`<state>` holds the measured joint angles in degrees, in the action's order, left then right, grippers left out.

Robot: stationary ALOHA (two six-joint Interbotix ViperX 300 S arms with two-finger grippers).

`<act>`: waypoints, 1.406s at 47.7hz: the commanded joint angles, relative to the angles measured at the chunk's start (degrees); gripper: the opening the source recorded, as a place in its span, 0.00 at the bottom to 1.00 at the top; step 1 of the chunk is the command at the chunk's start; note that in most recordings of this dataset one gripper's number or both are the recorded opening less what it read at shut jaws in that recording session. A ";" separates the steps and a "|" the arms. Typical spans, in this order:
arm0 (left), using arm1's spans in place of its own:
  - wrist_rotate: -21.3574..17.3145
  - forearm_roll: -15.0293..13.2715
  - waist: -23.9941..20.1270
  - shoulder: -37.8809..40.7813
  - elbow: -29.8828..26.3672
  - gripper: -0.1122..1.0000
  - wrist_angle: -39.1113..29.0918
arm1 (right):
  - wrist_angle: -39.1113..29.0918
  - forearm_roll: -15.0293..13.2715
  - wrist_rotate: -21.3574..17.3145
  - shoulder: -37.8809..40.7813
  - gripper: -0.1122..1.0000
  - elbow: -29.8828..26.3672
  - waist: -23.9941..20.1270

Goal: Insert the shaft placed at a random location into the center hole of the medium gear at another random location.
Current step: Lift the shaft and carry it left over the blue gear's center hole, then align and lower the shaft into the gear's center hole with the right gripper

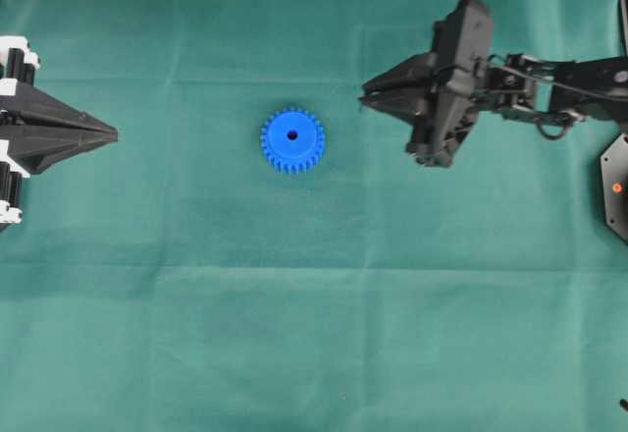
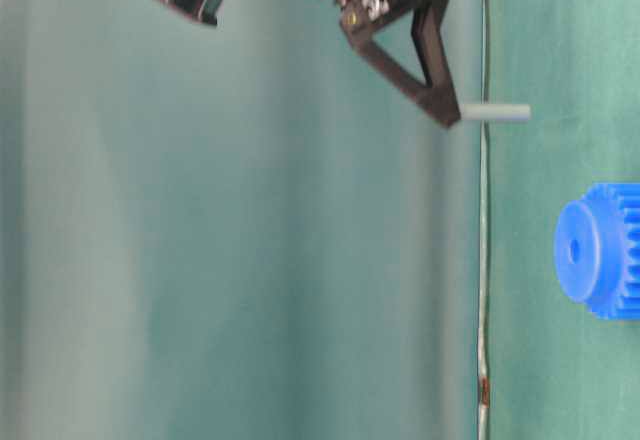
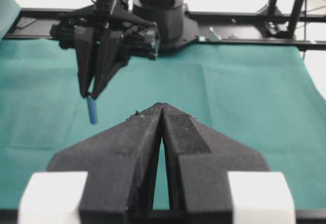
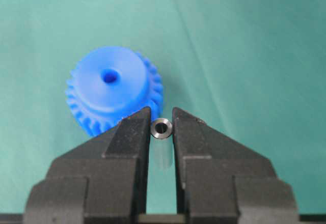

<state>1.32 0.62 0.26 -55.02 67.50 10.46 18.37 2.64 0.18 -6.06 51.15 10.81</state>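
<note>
Black fingers (image 4: 127, 147) hover over wrinkled green cloth (image 1: 314, 334) bearing blue gear (image 1: 292, 140)

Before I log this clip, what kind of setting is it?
Most likely a lab robot bench, not a home or workshop. A plain green cloth covers the table, a black metal frame runs behind it, and the only props are a blue gear and a small shaft.

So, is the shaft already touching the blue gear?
Apart. The table-level view shows the shaft, held by the right end effector, with green cloth separating it from the gear.
</note>
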 commanded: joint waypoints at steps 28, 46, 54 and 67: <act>0.18 0.09 0.09 0.44 -1.32 0.10 0.35 | -0.26 0.26 -0.79 10.55 0.22 -15.38 -5.19; 0.18 0.09 0.18 0.44 -1.32 0.10 0.35 | 0.00 0.26 -0.79 11.16 0.22 -14.68 -5.19; 0.18 0.09 0.09 0.44 -1.32 0.10 0.35 | 0.44 0.70 -0.79 13.27 0.22 -14.85 -5.19; 0.18 0.09 0.09 0.44 -1.32 0.10 0.35 | 1.58 1.58 -0.79 14.68 0.22 -14.59 -5.19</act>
<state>1.41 0.62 0.26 -55.02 67.50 10.46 19.51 3.96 0.18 8.96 37.18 5.71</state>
